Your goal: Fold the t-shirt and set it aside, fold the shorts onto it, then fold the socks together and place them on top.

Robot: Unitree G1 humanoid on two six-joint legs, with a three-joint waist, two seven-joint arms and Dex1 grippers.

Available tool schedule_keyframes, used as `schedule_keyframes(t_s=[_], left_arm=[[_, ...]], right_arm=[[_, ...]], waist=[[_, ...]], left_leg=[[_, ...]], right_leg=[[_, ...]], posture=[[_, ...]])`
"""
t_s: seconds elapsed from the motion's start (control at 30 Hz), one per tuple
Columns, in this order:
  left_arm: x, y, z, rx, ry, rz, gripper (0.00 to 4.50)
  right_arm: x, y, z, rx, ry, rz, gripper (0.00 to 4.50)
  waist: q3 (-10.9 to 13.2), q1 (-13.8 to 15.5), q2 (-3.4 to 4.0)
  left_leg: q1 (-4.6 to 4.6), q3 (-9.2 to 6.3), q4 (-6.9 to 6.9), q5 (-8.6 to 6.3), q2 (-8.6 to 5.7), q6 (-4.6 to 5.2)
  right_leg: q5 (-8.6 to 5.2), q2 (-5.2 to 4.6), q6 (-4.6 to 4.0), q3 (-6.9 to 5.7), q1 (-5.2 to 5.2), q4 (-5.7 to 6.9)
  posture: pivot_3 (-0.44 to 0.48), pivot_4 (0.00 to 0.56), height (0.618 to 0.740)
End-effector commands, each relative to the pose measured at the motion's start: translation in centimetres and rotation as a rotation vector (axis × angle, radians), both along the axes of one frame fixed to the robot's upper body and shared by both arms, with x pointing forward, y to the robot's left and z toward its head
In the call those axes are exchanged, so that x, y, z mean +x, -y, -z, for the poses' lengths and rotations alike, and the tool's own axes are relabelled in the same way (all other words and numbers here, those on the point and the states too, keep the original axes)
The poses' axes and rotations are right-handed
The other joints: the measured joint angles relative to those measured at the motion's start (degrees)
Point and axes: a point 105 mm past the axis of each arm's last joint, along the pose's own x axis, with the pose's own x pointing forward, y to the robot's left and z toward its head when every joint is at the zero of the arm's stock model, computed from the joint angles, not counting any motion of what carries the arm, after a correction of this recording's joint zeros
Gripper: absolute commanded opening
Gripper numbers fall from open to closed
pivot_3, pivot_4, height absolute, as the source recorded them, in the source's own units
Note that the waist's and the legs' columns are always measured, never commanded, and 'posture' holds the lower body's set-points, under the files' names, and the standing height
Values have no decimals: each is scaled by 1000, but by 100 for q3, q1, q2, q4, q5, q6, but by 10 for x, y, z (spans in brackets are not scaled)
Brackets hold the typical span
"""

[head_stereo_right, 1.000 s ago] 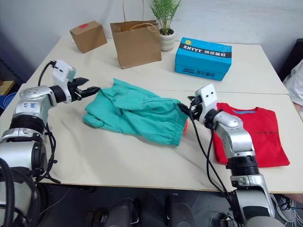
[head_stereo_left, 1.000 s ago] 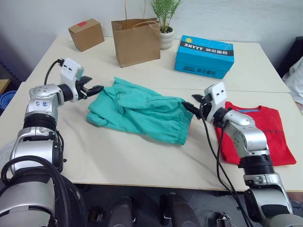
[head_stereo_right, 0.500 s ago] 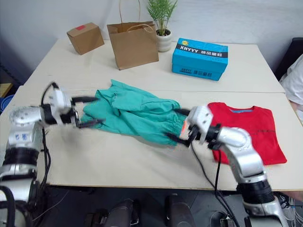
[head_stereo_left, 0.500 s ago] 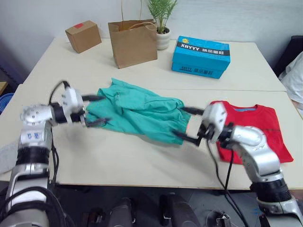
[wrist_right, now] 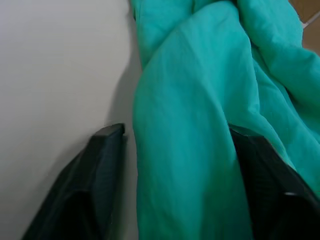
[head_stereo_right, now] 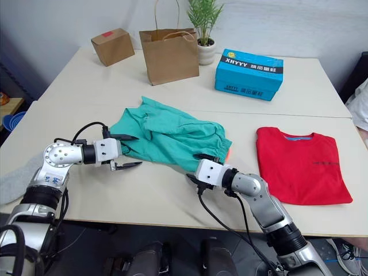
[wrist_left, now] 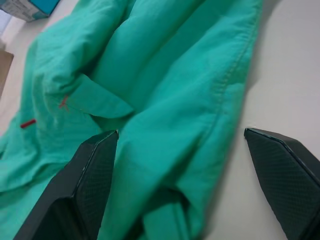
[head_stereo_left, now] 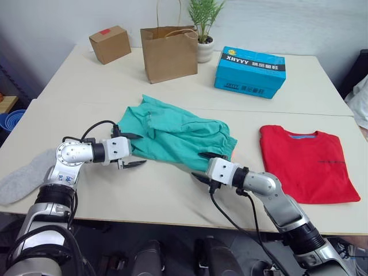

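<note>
A brown paper bag (head_stereo_left: 169, 53) with twine handles is stood upright at the far side of the table (head_stereo_left: 172, 190); its contents cannot be seen. A small cardboard box (head_stereo_left: 110, 43) with a red label is placed to its left, closed, and a blue printed box (head_stereo_left: 250, 72) lies closed to its right. A potted plant (head_stereo_left: 205, 29) in a white pot is set between the bag and the blue box. The table is made of pale, cream-coloured panels, with a seam running across behind the garments, and is backed by a plain light wall. The shorts (head_stereo_left: 175, 138) are found rumpled at the table's centre. The left gripper (head_stereo_left: 133, 150) is held with fingers spread wide at the shorts' left edge, cloth lying between them in the left wrist view. The right gripper (head_stereo_left: 202, 166) is likewise spread apart at the near right edge of the shorts, cloth between its fingers. The t-shirt (head_stereo_left: 307, 163) is laid folded flat at the right. One grey sock (head_stereo_left: 23, 177) rests at the table's left edge.
</note>
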Motion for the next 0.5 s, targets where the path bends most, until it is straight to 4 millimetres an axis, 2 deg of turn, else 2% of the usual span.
schedule_keyframes(t_s=[0.03,0.13,0.2,0.27,0.33,0.4,0.5], left_arm=[[3,-15,24,22,-137,-88,3588],[-5,-10,30,-13,-243,-46,2651],[-18,-6,32,-55,-331,11,2016],[-46,-6,36,-39,-408,100,1354],[-62,-5,36,-36,-437,136,607],[-80,8,26,-78,-383,179,25],[-106,25,18,-103,-362,203,25]], right_arm=[[2,-3,-8,-9,65,-20,1692],[3,0,-10,1,67,-23,627],[0,3,-13,8,55,-41,0],[-7,14,-16,21,18,-55,0],[-13,22,-17,26,-2,-72,0],[-28,36,-16,21,-43,-107,0],[-42,54,-14,8,-87,-105,0]], waist=[[-1,-5,0],[-2,-19,1],[-2,-36,1],[-3,-63,3],[-4,-69,3],[-6,-54,8],[-8,-22,14]], left_leg=[[13,0,0,0,0,0],[54,4,-12,-1,1,-1],[62,5,-17,-1,3,-2],[62,7,-25,-3,5,-7],[62,7,-41,-5,8,-15],[64,6,-58,8,8,-42],[66,2,-91,1,6,-32]], right_leg=[[0,1,0,0,11,1],[-1,3,-1,4,46,1],[-2,4,-3,5,52,0],[-4,4,-4,10,51,-4],[-8,4,-4,12,50,-20],[-10,3,-5,12,51,-38],[-11,0,-2,13,64,-84]], posture=[[0,150,740],[0,150,740],[0,150,740],[0,150,740],[0,150,740],[0,150,740],[0,150,740]])
